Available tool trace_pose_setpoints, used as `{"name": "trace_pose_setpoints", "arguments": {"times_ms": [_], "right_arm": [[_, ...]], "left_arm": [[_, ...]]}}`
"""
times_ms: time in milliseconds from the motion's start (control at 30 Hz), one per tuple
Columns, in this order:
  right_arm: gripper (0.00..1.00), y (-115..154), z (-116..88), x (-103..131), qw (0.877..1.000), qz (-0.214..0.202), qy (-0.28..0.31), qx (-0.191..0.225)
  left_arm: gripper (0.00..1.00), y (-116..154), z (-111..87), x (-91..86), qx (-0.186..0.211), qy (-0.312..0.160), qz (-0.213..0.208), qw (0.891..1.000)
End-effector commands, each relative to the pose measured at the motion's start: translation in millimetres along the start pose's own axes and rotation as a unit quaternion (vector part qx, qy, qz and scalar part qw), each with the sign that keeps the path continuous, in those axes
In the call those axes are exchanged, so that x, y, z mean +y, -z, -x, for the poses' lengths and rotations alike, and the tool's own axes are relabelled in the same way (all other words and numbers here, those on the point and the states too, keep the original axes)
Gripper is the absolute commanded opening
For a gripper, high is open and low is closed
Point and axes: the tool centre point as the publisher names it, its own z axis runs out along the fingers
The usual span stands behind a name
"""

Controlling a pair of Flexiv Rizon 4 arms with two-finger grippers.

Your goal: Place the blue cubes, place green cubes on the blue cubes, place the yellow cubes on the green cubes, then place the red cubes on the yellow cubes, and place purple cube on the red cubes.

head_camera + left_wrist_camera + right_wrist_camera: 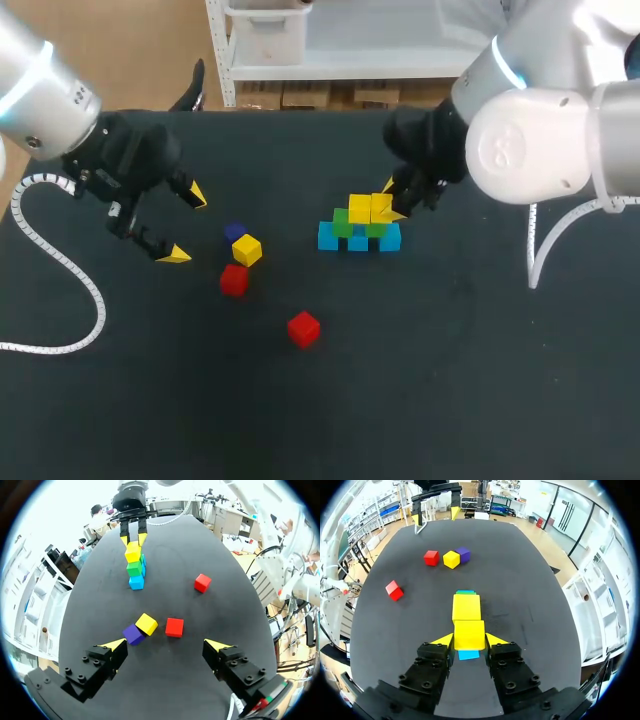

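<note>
A row of blue cubes [358, 240] lies mid-table, with green cubes [343, 223] on it. One yellow cube [359, 208] rests on the green layer. Beside it, my right gripper [393, 200] is shut on a second yellow cube [381, 206], which sits on top of the stack. In the right wrist view that cube [469, 634] is between the fingers, with blue [468, 654] showing under it. My left gripper [185, 222] stands open and empty, left of a loose purple cube [235, 232], yellow cube [247, 249] and red cube [233, 280]. Another red cube [303, 328] lies nearer the front.
A white ribbed cable [60, 262] from my left arm loops over the table's left side. In the left wrist view the purple cube [133, 634], yellow cube [146, 624] and red cube [174, 627] lie just ahead of the open gripper [166, 645].
</note>
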Motion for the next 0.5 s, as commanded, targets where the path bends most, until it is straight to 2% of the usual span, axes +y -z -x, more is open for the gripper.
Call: {"name": "trace_pose_setpoints", "arguments": {"times_ms": [33, 333, 500], "right_arm": [[0.28, -1.0, 0.7, -1.7, 1.000, 0.002, 0.001, -0.002], [0.31, -2.1, 1.8, -2.0, 1.000, 0.004, 0.003, -0.002], [0.38, -2.6, 1.9, -1.9, 1.000, 0.005, 0.003, -0.001]], "left_arm": [[1.00, 0.1, -1.6, -0.5, -0.002, -0.002, 0.001, 1.000], [1.00, 0.1, -1.6, -0.5, -0.002, -0.002, 0.001, 1.000], [1.00, 0.1, -1.6, -0.5, -0.002, -0.002, 0.001, 1.000]]}}
